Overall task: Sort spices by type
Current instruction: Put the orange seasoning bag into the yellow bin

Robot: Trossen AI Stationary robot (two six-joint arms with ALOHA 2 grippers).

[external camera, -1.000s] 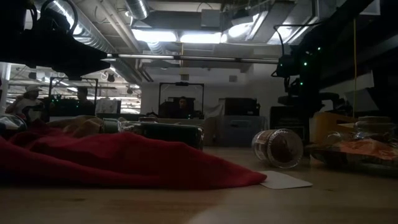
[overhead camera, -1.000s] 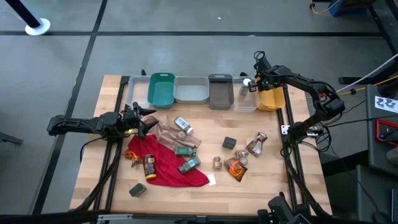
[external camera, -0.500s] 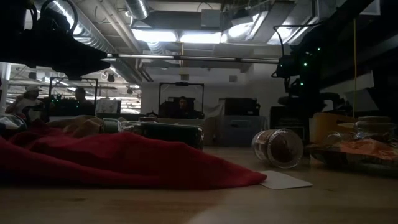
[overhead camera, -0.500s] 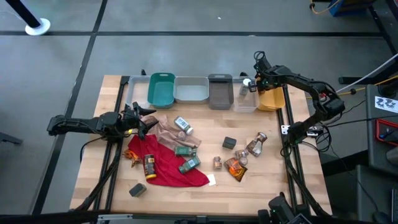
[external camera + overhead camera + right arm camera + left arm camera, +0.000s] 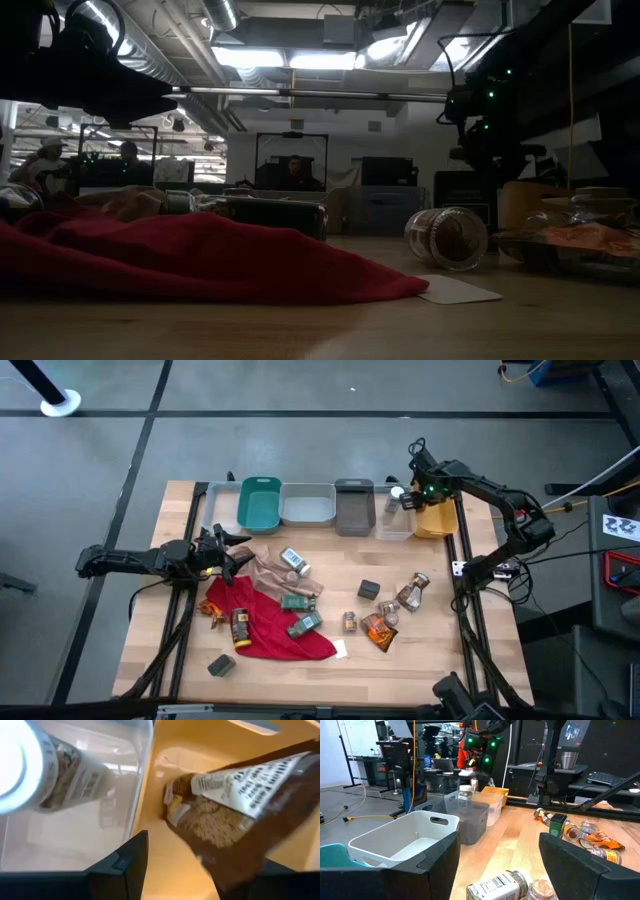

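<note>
Right gripper [image 5: 424,491] above the yellow plastic bin [image 5: 436,520] at the table's far right, fingers parted around a brown crinkly spice packet [image 5: 235,815] inside that bin, contact unclear; white-capped spice jar [image 5: 35,767] upright in the clear bin [image 5: 75,840] just beside; left gripper [image 5: 232,550] open, empty, over the tan cloth [image 5: 266,572]; remaining jars, boxes and packets scattered across the wooden table [image 5: 420,650] and red cloth [image 5: 268,628].

The high view looks straight down on the whole pale wooden table [image 5: 420,650], the low view sights level across its top into the room, the left wrist view faces the bin row, and the right wrist view hangs close over, seemingly, the yellow plastic bin [image 5: 165,870].
</note>
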